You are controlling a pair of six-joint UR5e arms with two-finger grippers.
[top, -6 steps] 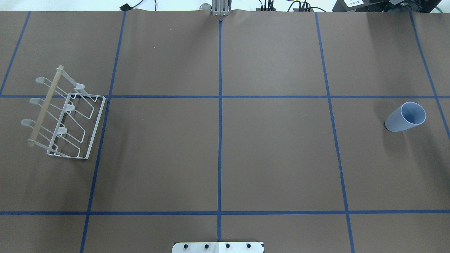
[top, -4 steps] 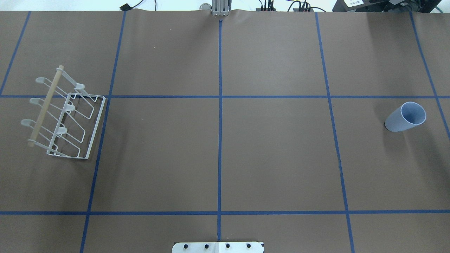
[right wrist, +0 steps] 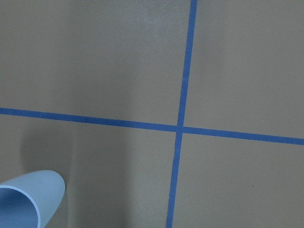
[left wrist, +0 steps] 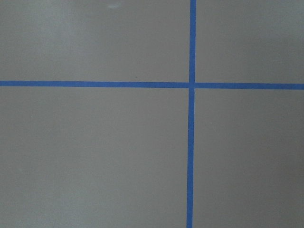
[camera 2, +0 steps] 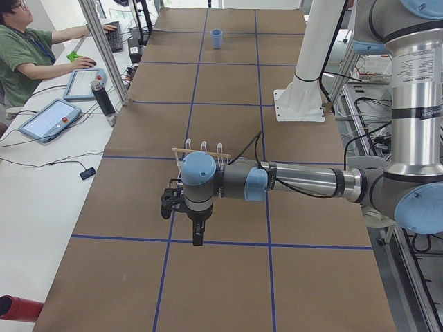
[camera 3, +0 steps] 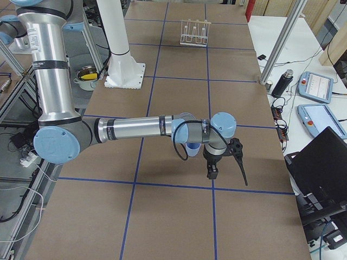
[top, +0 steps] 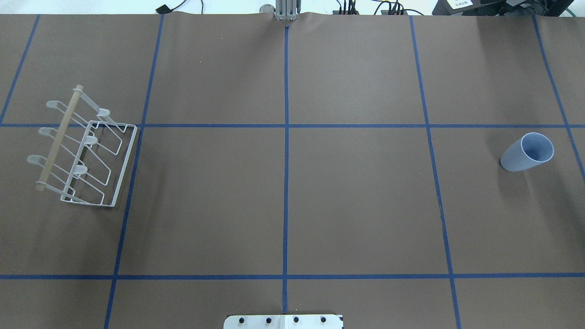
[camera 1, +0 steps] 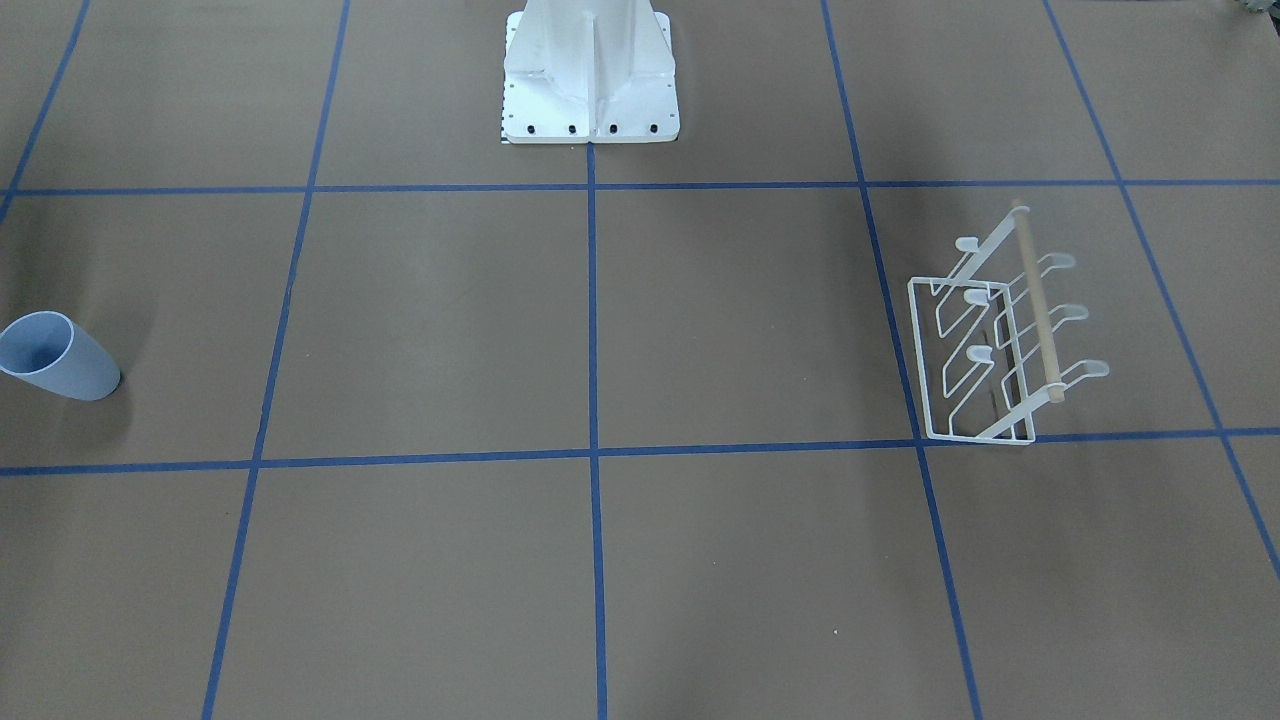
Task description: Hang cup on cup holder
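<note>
The pale blue cup (top: 525, 153) stands upright, rim up, near the table's right end; it also shows as the cup (camera 1: 55, 358), the cup (camera 2: 217, 39) and the cup (right wrist: 28, 199). At the table's left end stands the white wire cup holder (top: 82, 151) with a wooden rod on top and bare prongs, also seen as the cup holder (camera 1: 1000, 340) and the cup holder (camera 3: 195, 32). My left gripper (camera 2: 196, 232) hangs above the table beside the rack. My right gripper (camera 3: 212, 169) hangs just past the cup. Only the side views show them, so I cannot tell their state.
The white robot base (camera 1: 590, 70) stands at the table's middle edge. Blue tape lines (top: 286, 183) divide the brown surface. A person (camera 2: 28, 55) sits at a side desk with tablets and a bottle (camera 2: 102, 97). A laptop (camera 3: 320, 168) sits off the right end.
</note>
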